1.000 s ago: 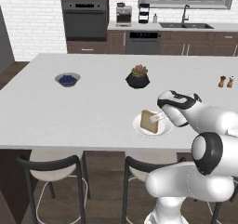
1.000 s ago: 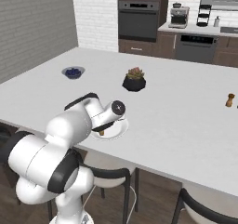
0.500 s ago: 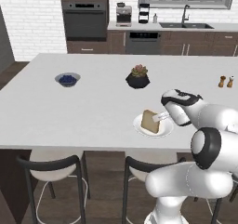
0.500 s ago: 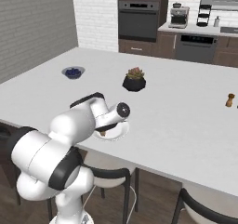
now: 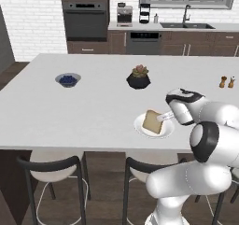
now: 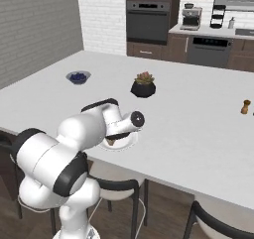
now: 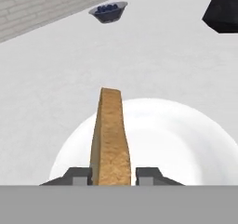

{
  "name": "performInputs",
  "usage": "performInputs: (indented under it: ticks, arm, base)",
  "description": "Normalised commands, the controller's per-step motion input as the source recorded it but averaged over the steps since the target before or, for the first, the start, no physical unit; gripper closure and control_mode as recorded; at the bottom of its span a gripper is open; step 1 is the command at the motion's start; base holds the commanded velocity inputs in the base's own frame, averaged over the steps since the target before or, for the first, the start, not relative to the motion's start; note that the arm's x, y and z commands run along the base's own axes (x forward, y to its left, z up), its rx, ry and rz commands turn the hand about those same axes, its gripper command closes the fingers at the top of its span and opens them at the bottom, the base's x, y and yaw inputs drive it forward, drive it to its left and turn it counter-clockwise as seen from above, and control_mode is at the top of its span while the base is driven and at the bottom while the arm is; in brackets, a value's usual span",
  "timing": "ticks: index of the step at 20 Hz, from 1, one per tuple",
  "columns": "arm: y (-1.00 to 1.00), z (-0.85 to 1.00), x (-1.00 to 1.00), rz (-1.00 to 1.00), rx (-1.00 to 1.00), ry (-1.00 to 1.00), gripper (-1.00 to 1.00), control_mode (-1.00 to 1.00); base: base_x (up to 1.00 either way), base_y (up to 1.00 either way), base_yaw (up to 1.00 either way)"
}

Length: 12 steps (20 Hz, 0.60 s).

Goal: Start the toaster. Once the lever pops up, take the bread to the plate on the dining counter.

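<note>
From the left base view, the bread [image 5: 152,122] is leaning tilted over the plate [image 5: 140,127], which is lying near the front edge of the worktop [image 5: 93,102], right of its middle. The pincer [image 5: 163,117] is reaching in from the right and meeting the slice's right edge. The slice is looking light, stiff and crumbly, so a gentle hold across its thin faces near one edge is suiting it best. A bowl of berries [image 5: 68,80] is sitting well apart toward the left edge, a potted plant [image 5: 138,77] is standing behind the plate, and two small shakers [image 5: 227,81] are waiting near the right edge; none is blocking the way.

From the right base view, the arm is covering most of the plate [image 6: 130,140], and a dark corner of the bread [image 6: 111,142] is peeking out beneath the hand. The plant [image 6: 143,85] and berry bowl [image 6: 78,77] are standing farther back.

In the hand view, the bread [image 7: 110,137] is standing on edge between the two fingertips [image 7: 76,175], running away over the plate [image 7: 186,139]. The tips are flanking the slice closely, but I cannot tell whether they are pinching it or just letting go. The berry bowl [image 7: 108,11] is sitting far ahead.
</note>
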Motion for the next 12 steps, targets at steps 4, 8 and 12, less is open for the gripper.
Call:
performInputs:
  ticks: [4,8,12]
  arm:
    - [-0.35,-0.28,0.00,0.00,0.00,0.00,-1.00,-1.00]
    - [-0.21,-0.28,0.00,0.00,-0.03,0.00,-1.00,-1.00]
    - [0.00,-0.01,0.00,0.00,-0.25,0.00,-1.00,-1.00]
  base:
    - [0.00,0.00,0.00]
    - [0.00,0.00,0.00]
    - [0.00,0.00,0.00]
